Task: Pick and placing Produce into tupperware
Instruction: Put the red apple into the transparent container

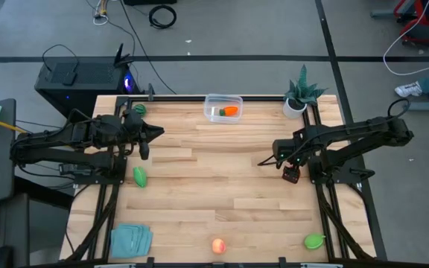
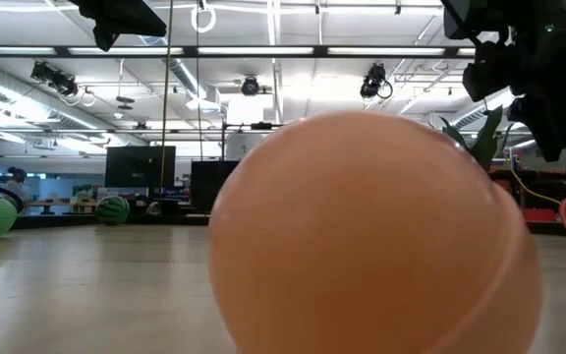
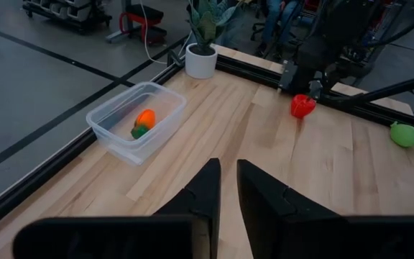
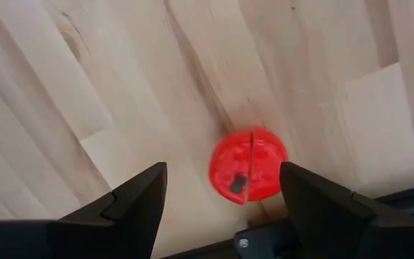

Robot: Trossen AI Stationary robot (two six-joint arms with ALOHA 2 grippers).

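On the wooden table [image 1: 199, 201], left to right: left gripper [image 1: 153, 134], fingers nearly together, empty, hovering high above the table; tupperware [image 1: 223, 107] at the far edge holding the carrot [image 1: 231, 111]; right gripper [image 4: 221, 194], fingers spread wide, poised over the red piece [image 4: 248, 165].

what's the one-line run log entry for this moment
carrot in tupperware | right claw open above red piece | left claw nearly shut, empty | peach piece on table
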